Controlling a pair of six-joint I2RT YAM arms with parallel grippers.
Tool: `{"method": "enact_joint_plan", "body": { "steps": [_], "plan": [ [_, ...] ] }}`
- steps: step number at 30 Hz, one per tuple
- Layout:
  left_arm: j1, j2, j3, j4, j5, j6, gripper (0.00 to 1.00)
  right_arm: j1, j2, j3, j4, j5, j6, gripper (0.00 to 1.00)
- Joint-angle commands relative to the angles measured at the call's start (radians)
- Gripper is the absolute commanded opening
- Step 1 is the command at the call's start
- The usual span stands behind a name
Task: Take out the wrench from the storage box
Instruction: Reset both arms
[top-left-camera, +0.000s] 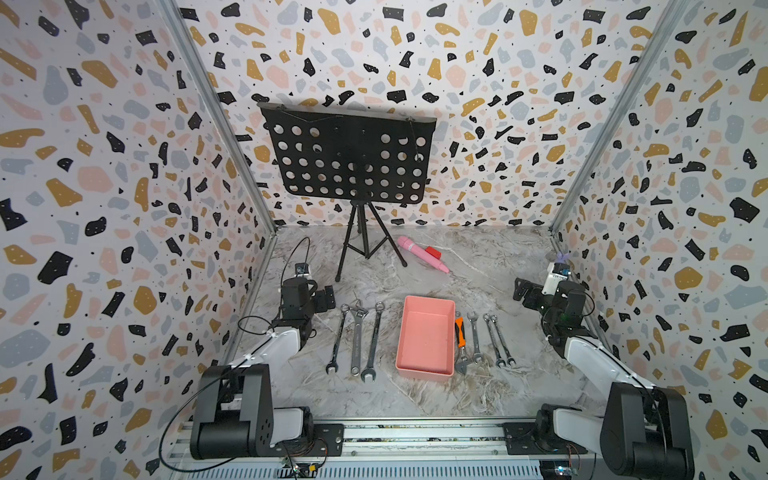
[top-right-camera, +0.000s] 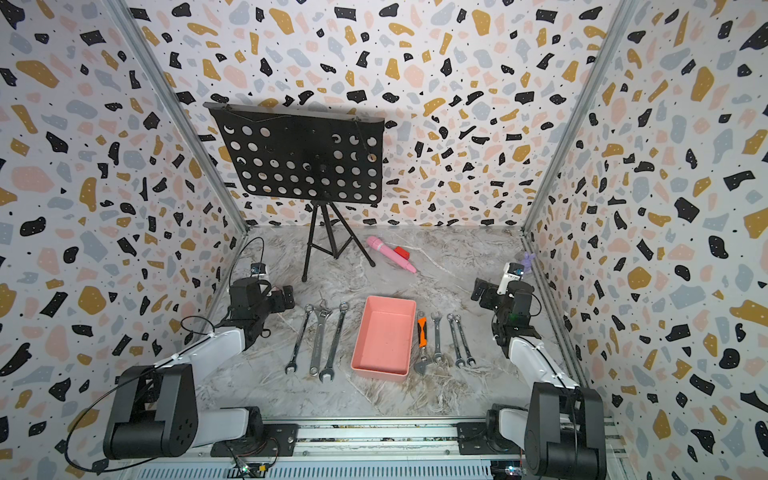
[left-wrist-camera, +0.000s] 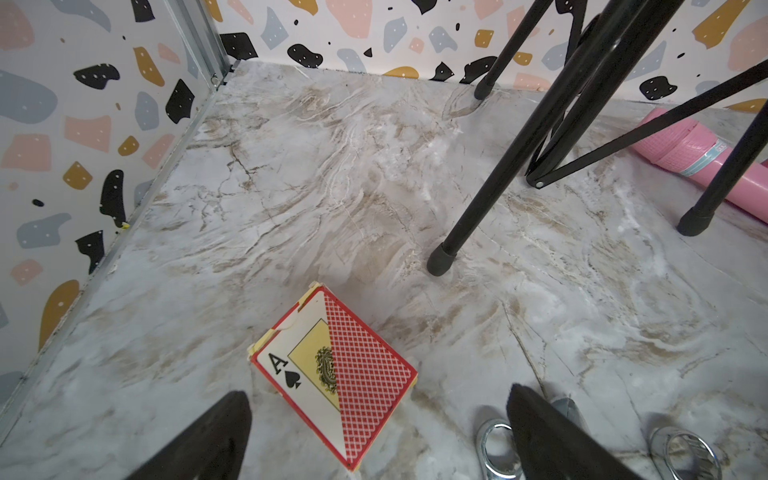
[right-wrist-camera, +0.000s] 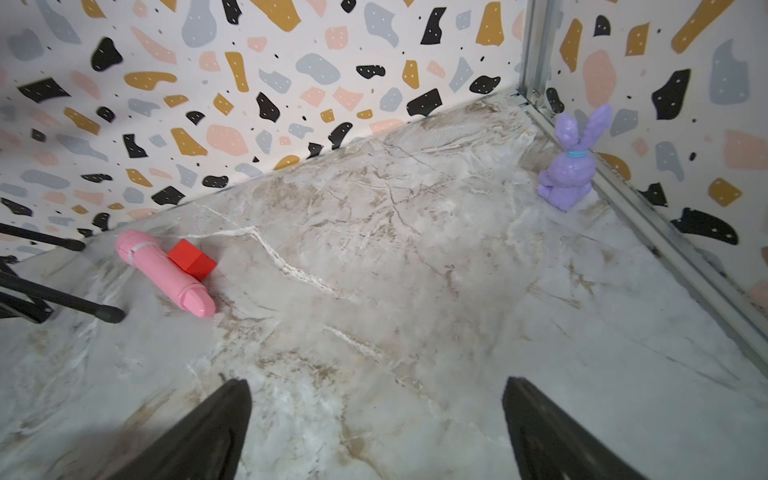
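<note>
Flanking the round-cornered salmon plastic storage box (top-left-camera: 424, 332) lie chrome wrenches (top-left-camera: 373, 341).

Music stand (top-left-camera: 353, 141), card box (left-wrist-camera: 336, 374), purple bunny (right-wrist-camera: 569, 170)

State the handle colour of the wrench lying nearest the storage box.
Orange handle, clearest in a top view.

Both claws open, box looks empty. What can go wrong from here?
The storage box looks empty and the wrenches lie outside, so a reach into it would likely grab nothing.
The orange-handled wrench lies right beside its wall; nudging the box could shift it.
The open left claw faces the card pack; moving forward could knock it.
</note>
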Motion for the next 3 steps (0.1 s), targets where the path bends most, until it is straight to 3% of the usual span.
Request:
{"method": "enact_joint_plan", "body": {
  "steps": [1, 3],
  "plan": [
    [0.002, -0.020, -0.010, 0.064, -0.015, -0.011, 1.00, 0.001, 0.031, -0.019, 0.024, 0.092, -0.075, 1.00],
    [0.002, -0.018, -0.006, 0.063, -0.016, -0.009, 1.00, 0.001, 0.034, -0.018, 0.026, 0.098, -0.100, 1.00]
  ]
}}
